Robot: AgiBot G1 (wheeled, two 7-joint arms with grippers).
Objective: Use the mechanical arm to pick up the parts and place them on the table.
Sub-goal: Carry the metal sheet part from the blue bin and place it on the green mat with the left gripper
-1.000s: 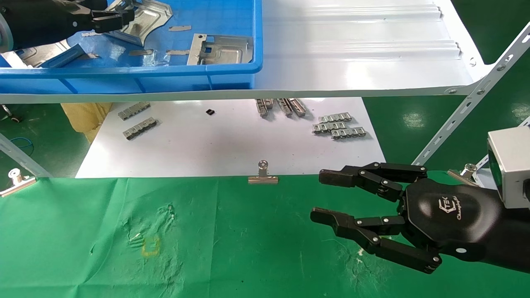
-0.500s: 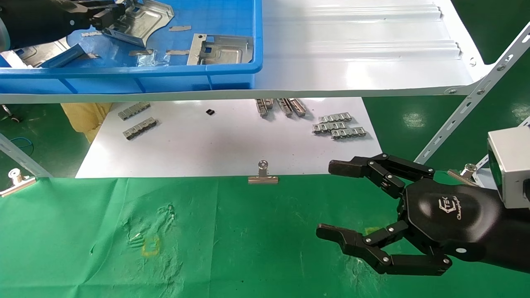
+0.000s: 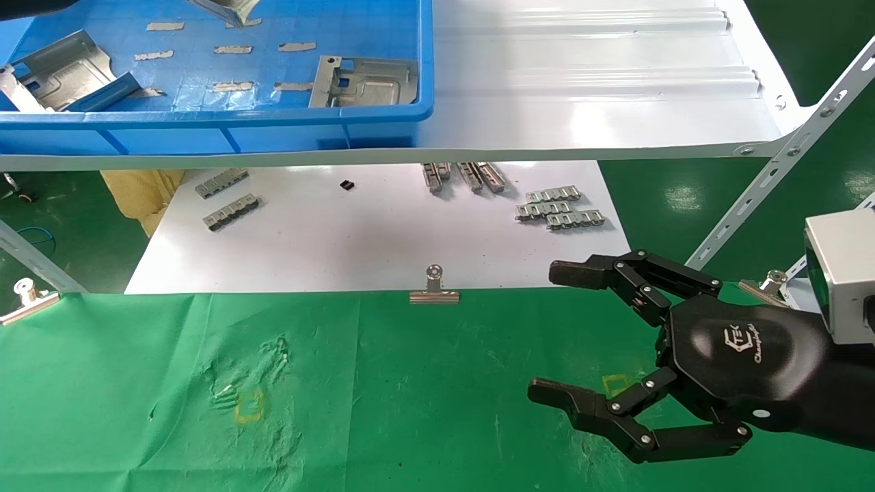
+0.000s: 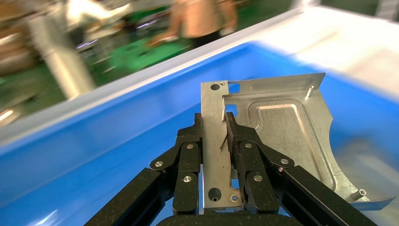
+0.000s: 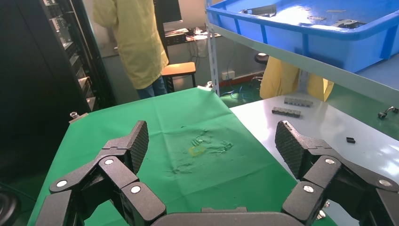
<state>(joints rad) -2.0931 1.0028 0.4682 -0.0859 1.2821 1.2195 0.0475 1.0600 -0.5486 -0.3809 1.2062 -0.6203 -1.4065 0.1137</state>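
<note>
In the left wrist view my left gripper is shut on the flat edge strip of a silver stamped part, held above the blue bin. In the head view only that part's lower tip shows at the top edge, and the left hand is out of sight. Two more parts lie in the bin. My right gripper hangs open and empty over the right side of the green table; its spread fingers show in the right wrist view.
The bin sits on a white ribbed shelf above a white sheet that carries small linked silver strips. A binder clip pins the cloth's far edge. Yellow square marks sit on wrinkled cloth. A slanted shelf strut stands at right.
My left gripper has risen with the part, leaving the head view's top edge. The right gripper's fingers have spread wider apart.
</note>
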